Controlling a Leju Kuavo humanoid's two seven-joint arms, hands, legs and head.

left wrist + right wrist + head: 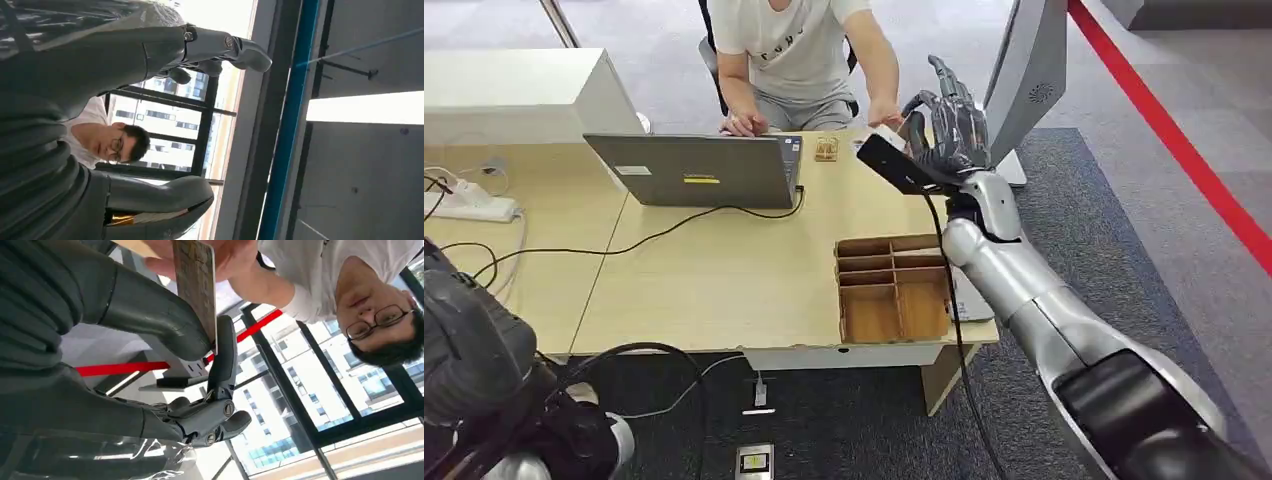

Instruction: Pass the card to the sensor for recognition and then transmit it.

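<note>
— While the robot is raising its right hand (949, 130) over the far corner of the table (724, 290), is it holding the card (196, 282) or not?

— It is holding it. From behind that wrist, the card is sitting pinched between the thick thumb and one dark finger, with the other fingers curling loose below. The person (799, 55) sitting across the table is reaching in, and their hand is touching the card's far end.

— How is a thing like that going to handle?

— I'd judge it thin, stiff and very light, and probably slick on both faces. A pinch near one short edge is suiting it best, leaving the rest free for the person.

— And the left hand (165, 200)?

— It's hanging off the near corner of the table, fingers apart, and I'm seeing nothing in it.

— Any boxes on the table?

— A wooden tray (894, 285) is sitting at the near right corner, split into compartments. I'm making out no cards in it, though the arm is hiding its right side. A laptop (694, 170) is standing towards the far side.
</note>
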